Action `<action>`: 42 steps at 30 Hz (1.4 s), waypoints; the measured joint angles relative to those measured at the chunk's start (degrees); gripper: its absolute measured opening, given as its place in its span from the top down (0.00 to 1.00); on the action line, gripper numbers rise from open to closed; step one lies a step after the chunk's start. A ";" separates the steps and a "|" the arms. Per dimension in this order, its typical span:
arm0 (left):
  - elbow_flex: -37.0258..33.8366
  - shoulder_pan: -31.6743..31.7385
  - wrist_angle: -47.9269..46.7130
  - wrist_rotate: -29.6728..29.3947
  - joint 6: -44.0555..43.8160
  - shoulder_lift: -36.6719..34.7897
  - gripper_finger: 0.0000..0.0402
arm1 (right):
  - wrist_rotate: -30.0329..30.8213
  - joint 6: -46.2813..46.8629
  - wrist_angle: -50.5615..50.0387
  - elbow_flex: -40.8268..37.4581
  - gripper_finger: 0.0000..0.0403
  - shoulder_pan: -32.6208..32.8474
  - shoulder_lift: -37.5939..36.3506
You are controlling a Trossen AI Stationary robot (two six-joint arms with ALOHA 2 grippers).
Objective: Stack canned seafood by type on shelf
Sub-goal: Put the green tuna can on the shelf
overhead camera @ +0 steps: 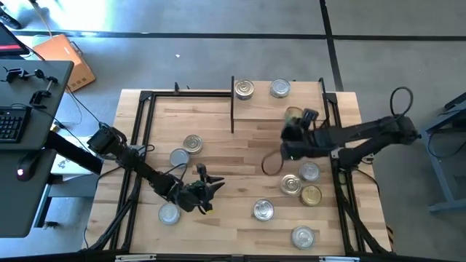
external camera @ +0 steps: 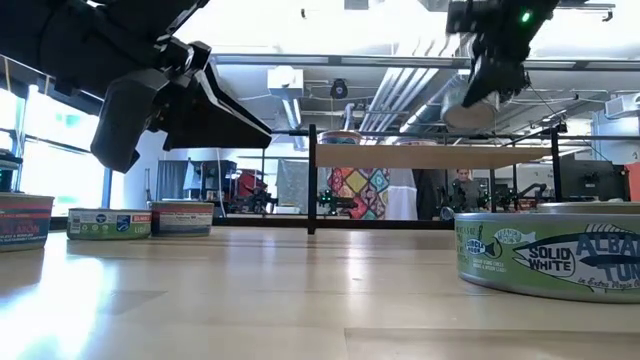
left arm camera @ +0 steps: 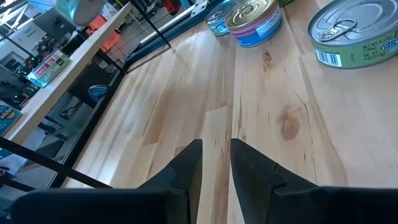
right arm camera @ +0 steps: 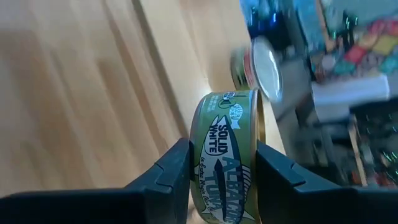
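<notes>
My right gripper is shut on a green-labelled tuna can and holds it in the air by the near edge of the shelf. The shelf is a light wood platform on black legs, and two silver cans stand on its far part. My left gripper hovers low over bare tabletop near the front left. Its fingers are a narrow gap apart with nothing between them. Several more cans stand on the table. My right gripper pinches the tuna can between its two fingers, one on each flat face. The gold lid rim lies against one finger, and the labelled side wall faces the wrist camera. The can is lifted clear and tipped on edge, level with the shelf top.
Three cans cluster at the right. Others stand at the front and left. A dark cable loop on my right arm hangs over mid-table. A black frame borders the tabletop.
</notes>
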 joint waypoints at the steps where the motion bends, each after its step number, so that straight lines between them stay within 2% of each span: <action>1: 0.00 0.00 0.01 0.01 0.01 0.00 0.81 | -0.85 -1.20 0.07 -0.29 0.72 -1.76 0.00; 7: 0.00 0.00 -0.46 0.02 -0.55 0.00 0.81 | -6.01 -10.86 2.08 -1.84 0.72 -11.41 0.02; 12: 0.00 0.00 -0.62 0.03 -0.55 0.02 0.81 | -7.48 -16.86 4.68 -1.88 0.71 -17.40 0.02; 20: 0.00 0.00 -2.14 0.03 -2.06 0.04 0.81 | -9.96 -25.22 6.73 -1.88 0.60 -24.69 0.00; 26: 0.00 0.00 -2.13 0.03 -2.08 0.04 0.81 | -12.40 -27.66 8.50 -1.95 0.53 -28.40 0.04; 31: 0.00 0.00 -2.13 0.03 -2.08 0.04 0.81 | -17.33 -28.61 9.77 -1.99 0.43 -30.56 0.09; 35: 0.00 0.00 -2.11 0.03 -2.08 0.04 0.81 | -17.40 -28.60 9.73 -1.35 0.36 -31.44 0.04; 38: 0.00 0.00 -2.11 0.03 -2.08 0.04 0.81 | -18.82 -27.95 8.86 1.23 0.34 -31.47 0.04; 42: 0.00 0.00 -2.09 0.03 -2.08 0.04 0.81 | -23.84 -24.91 8.13 5.89 0.37 -32.56 0.04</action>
